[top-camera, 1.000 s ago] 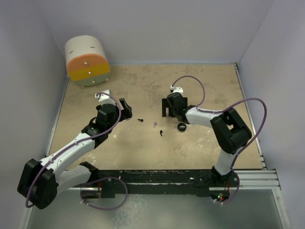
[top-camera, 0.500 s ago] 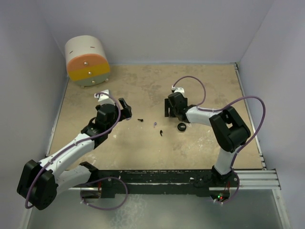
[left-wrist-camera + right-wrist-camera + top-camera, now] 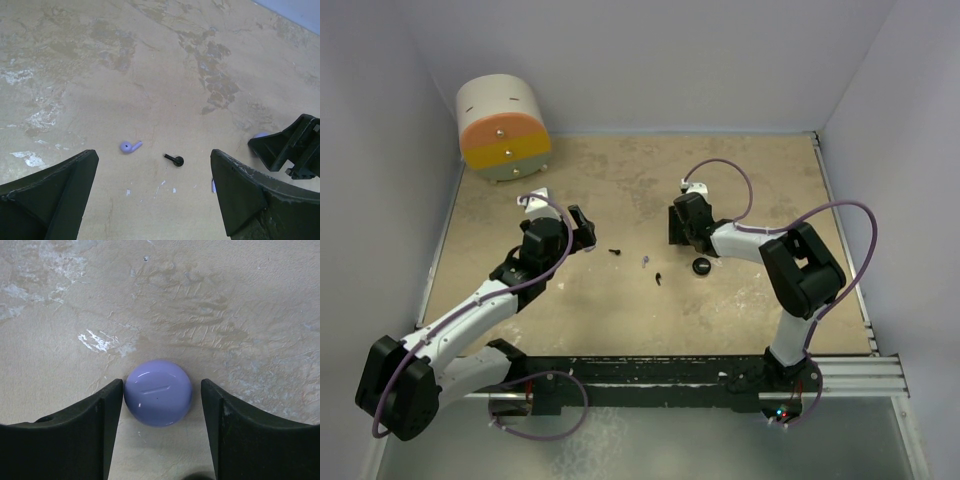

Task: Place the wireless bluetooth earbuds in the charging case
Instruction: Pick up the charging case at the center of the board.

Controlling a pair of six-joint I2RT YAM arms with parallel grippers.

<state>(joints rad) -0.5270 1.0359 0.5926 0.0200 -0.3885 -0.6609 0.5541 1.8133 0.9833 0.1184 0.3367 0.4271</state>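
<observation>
The right gripper point(image 3: 161, 386) has its jaws apart, one on either side of the lavender case point(image 3: 157, 395), which lies seemingly closed on the table point(image 3: 250, 300). One jaw looks all but touching it. The left gripper point(image 3: 153, 156) hangs spread above a lavender earbud point(image 3: 130, 146) and a black earbud point(image 3: 175, 160), both loose on the table, apart from the case. The step appears to be gripping the case. It should be pinched across its widest line, low and gently, since the smooth dome could squirt free.

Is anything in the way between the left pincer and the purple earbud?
No, nothing visible. The purple earbud lies on the table ahead of the open left pincer; a black earbud lies beside it, not between.
</observation>
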